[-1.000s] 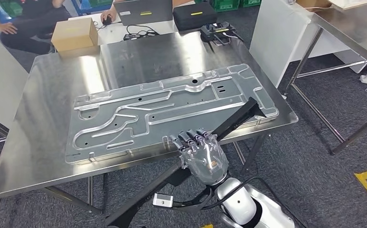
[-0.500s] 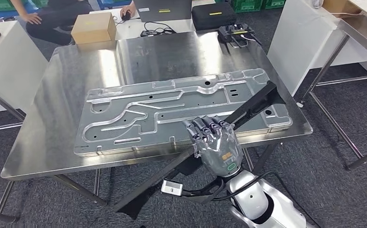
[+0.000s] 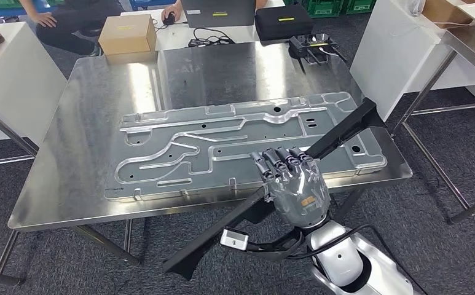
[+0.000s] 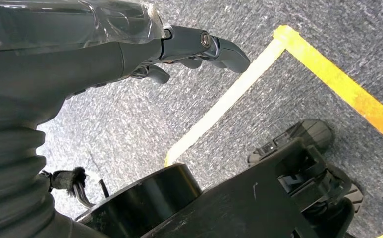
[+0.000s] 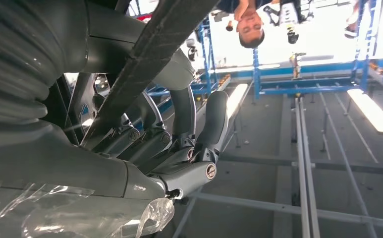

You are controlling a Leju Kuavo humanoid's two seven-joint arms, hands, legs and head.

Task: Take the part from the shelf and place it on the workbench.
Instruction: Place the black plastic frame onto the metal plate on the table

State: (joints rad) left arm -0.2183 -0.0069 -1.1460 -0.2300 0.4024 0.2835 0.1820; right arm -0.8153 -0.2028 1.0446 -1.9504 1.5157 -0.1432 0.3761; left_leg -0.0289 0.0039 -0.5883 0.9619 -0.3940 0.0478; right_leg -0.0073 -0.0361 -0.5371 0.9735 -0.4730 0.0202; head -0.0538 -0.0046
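Note:
The part is a long black bar (image 3: 344, 130), and my right hand (image 3: 296, 187) grips it near its middle. It slants from below the table's front edge up over the front right corner of the steel workbench (image 3: 87, 153). The bar's upper end hangs above a large milled aluminium plate (image 3: 222, 147) lying on the bench. In the right wrist view the fingers (image 5: 199, 144) curl around the bar (image 5: 149, 54). My left hand (image 4: 199, 44) hangs over the carpet, fingers loosely extended and holding nothing.
A cardboard box (image 3: 127, 34), a black case (image 3: 284, 21) and a laptop (image 3: 219, 12) sit beyond the bench's far edge, where people sit. A white partition (image 3: 388, 55) and another steel table (image 3: 468, 43) stand at the right. Yellow tape (image 4: 229, 99) marks the floor.
The whole picture has shifted, so the camera has moved and the bench now sits more centred. My right hand still grips the bar, whose upper end now reaches further over the bench.

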